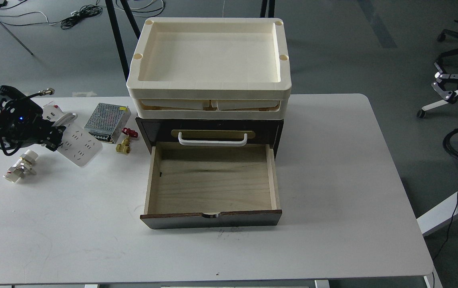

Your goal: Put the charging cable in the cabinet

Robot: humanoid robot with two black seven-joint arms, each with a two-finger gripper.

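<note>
Cable [77, 147] seen against worktop [333, 168] left of cabinet [209, 132], my left claw [51, 138] at its near end; grip state unclear. Right claw [447, 86] spread, off worktop. Risk: loose cord snagging the power supply [107, 122] or brass valve [124, 145] on the way. Drawer [212, 182] open, clear path along worktop front.

Cabinet [213, 136]: dark brown wood, standing toward the back of the tabletop [325, 180]. Lower drawer [212, 182] pulled fully out toward the viewer, pale wood inside, nothing in it. Upper drawer closed, with a white bar handle [212, 139] on a brass plate. Cream trays [209, 64] stacked on top.

Charging cable [77, 145]: white power strip, left of the cabinet, slantwise, with sockets showing; whether my left claw grips it is unclear. White cord bunched at its far-left end, which is partly hidden.
</note>
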